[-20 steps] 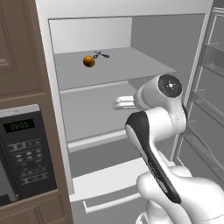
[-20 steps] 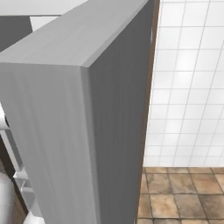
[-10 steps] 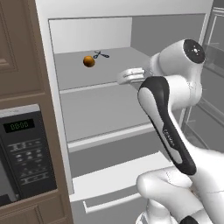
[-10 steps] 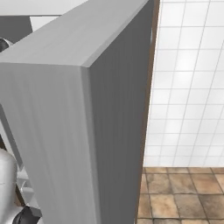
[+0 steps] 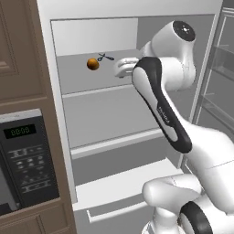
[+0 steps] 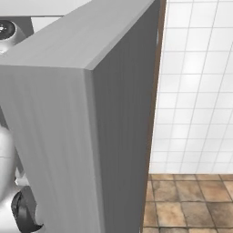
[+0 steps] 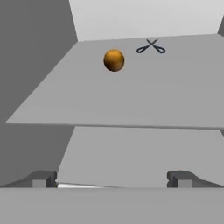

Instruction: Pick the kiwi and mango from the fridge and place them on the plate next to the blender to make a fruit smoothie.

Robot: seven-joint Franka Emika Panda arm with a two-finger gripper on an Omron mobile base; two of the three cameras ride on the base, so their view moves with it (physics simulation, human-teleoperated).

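A: Gripper (image 7: 111, 178) status? Target loc?
B: Fingers spread, nothing between. Mango (image 7: 114, 60) on upper fridge shelf (image 7: 131, 87), just beside scissors (image 7: 150, 46), beyond gripper.
A: Handling?
B: Likely light, firm, smooth and rolls. Pinch across widest mid-section.

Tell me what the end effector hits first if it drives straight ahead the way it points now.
Probably the front edge of the fridge shelf; the open end effector sits low, and the mango lies farther back. Depth is unclear.
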